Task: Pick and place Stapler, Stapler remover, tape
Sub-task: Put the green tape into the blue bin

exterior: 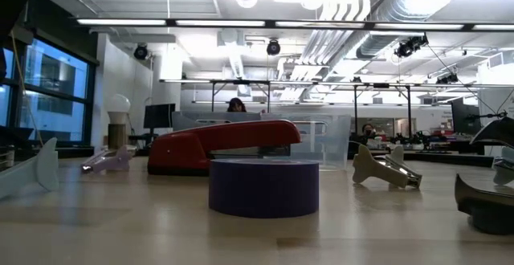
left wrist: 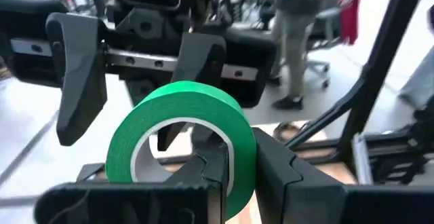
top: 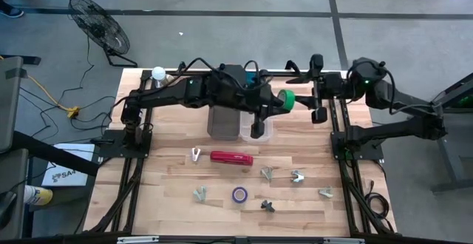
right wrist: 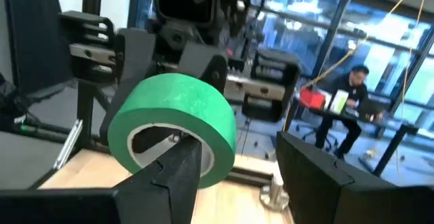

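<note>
The green tape roll (top: 289,100) is up in the air above the table's far right part, held by my left gripper (top: 279,105), which is shut on it. My right gripper (top: 301,89) faces it from the right and is open. In the right wrist view, one finger (right wrist: 180,170) reaches into the roll's hole and the other finger (right wrist: 319,176) stands clear to the side. The red stapler (top: 231,157) lies flat at mid-table. A purple tape roll (top: 239,194) lies flat nearer the front. Several staple removers (top: 296,176) are scattered around them. My left gripper pinches the green roll's wall (left wrist: 241,153), with one finger (left wrist: 207,176) inside the hole and one finger (left wrist: 278,176) outside. It comes level from the table's left. The roll is lifted clear and stands on edge. My right gripper: I cannot tell whether the finger in the hole touches the tape.
A grey bin and a clear bin (top: 222,122) stand under the left arm at the table's far middle. A light bulb (top: 157,73) sits at the far left corner. The low view shows the stapler (exterior: 225,144), the purple roll (exterior: 263,186) and a remover (exterior: 385,169). People sit in the room beyond.
</note>
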`<action>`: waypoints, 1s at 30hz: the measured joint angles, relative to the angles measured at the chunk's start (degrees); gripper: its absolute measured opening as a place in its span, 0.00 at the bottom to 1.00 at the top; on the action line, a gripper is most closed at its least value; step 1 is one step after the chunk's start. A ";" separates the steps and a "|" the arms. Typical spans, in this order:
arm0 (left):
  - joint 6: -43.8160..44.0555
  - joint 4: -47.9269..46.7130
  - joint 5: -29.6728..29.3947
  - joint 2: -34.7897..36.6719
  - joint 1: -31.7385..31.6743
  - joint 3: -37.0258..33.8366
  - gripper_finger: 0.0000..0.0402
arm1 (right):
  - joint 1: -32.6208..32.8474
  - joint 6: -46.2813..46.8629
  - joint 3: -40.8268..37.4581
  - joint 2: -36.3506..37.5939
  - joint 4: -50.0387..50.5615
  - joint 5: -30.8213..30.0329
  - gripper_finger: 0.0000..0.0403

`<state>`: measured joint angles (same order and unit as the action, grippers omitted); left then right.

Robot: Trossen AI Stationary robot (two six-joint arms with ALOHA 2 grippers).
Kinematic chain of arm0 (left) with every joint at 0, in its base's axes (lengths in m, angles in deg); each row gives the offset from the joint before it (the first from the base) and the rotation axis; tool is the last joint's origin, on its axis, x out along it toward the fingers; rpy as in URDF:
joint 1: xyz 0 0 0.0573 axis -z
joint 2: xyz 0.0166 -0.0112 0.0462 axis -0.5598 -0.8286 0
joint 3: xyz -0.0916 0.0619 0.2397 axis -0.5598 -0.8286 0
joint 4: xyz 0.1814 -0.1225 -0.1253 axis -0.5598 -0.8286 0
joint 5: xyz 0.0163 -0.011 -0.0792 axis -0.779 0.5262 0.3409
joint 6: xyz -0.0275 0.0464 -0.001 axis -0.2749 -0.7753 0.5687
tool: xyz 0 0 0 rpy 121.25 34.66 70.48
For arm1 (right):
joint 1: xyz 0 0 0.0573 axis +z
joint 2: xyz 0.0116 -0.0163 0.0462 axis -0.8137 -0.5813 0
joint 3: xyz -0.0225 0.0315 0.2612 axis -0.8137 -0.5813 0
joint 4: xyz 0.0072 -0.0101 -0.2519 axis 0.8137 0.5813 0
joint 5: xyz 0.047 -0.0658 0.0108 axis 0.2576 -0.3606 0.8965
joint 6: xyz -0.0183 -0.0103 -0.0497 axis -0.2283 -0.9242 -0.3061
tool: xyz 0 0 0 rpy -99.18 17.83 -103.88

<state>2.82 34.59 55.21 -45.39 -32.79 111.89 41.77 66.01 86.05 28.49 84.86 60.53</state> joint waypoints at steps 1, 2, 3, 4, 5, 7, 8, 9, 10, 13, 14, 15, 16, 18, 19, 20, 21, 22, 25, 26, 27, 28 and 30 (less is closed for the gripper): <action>0.62 0.71 1.53 0.00 -0.21 0.02 0.09 | 0.00 0.02 0.00 0.13 -0.56 0.09 0.45; 1.01 1.37 2.75 0.00 -0.29 0.02 0.09 | -0.02 0.20 0.00 0.27 -1.01 0.40 0.45; 1.23 2.26 3.82 0.00 -0.34 0.02 0.09 | -0.04 0.44 0.00 0.32 -1.34 1.25 0.45; 1.22 3.15 4.83 0.00 -0.37 0.02 0.09 | -0.04 0.63 0.00 0.34 -1.83 2.20 0.45; 1.25 4.08 6.12 0.00 -0.45 0.00 0.09 | -0.03 0.94 0.00 0.34 -2.30 2.92 0.45; 1.85 5.32 8.44 0.00 -0.54 0.00 0.09 | 0.00 1.42 0.00 0.34 -2.92 3.83 0.45; 2.23 5.56 9.14 0.00 -0.56 0.00 0.09 | 0.00 1.49 0.00 0.36 -3.05 4.16 0.45; 2.31 5.65 9.24 0.00 -0.63 0.01 0.09 | 0.00 1.53 0.00 0.38 -3.08 4.36 0.45; 2.32 5.69 9.18 0.00 -0.66 0.00 0.09 | -0.02 1.66 0.00 0.37 -3.20 4.66 0.44; 2.70 6.08 9.21 0.00 -0.65 0.00 0.09 | -0.04 2.50 0.00 0.34 -4.07 5.65 0.40; 2.72 6.19 9.23 0.00 -0.62 0.00 0.09 | 0.00 2.85 0.00 0.34 -4.25 5.87 0.38; 2.74 6.21 9.17 0.00 -0.61 0.00 0.09 | 0.00 2.95 0.00 0.34 -4.26 6.03 0.36; 2.74 6.21 9.14 0.00 -0.61 0.00 0.09 | 0.00 2.95 0.00 0.34 -4.17 6.11 0.33; 2.84 6.21 8.95 0.00 -0.66 0.00 0.09 | -0.02 2.95 0.00 0.34 -3.99 6.09 0.27; 2.96 6.21 8.76 0.00 -0.67 0.00 0.09 | -0.02 2.95 0.00 0.34 -3.90 6.10 0.24; 2.98 6.21 8.65 0.00 -0.67 0.00 0.09 | -0.02 2.95 0.00 0.34 -3.87 6.14 0.21; 3.00 6.23 8.52 0.00 -0.67 0.00 0.09 | -0.02 2.95 0.00 0.34 -3.89 6.11 0.17; 3.00 6.27 8.28 0.00 -0.65 0.00 0.09 | -0.02 2.95 0.00 0.34 -3.91 6.04 0.14; 2.99 6.32 7.49 0.00 -0.66 0.00 0.09 | -0.04 2.96 0.00 0.34 -3.91 5.69 0.07; 3.00 6.32 7.21 0.00 -0.67 0.00 0.09 | -0.04 2.97 0.00 0.34 -3.95 5.65 0.06; 3.00 6.30 6.94 0.00 -0.66 0.00 0.09 | -0.04 2.97 0.00 0.34 -3.94 5.65 0.06; 3.00 6.32 6.83 0.00 -0.64 0.00 0.09 | -0.04 2.97 0.00 0.34 -3.93 5.65 0.06; 3.00 6.29 6.30 0.00 -0.60 0.00 0.10 | -0.04 3.07 0.00 0.34 -3.93 5.61 0.06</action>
<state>5.82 40.88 61.51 -45.39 -33.39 111.89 41.73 69.09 86.05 28.83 80.93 66.14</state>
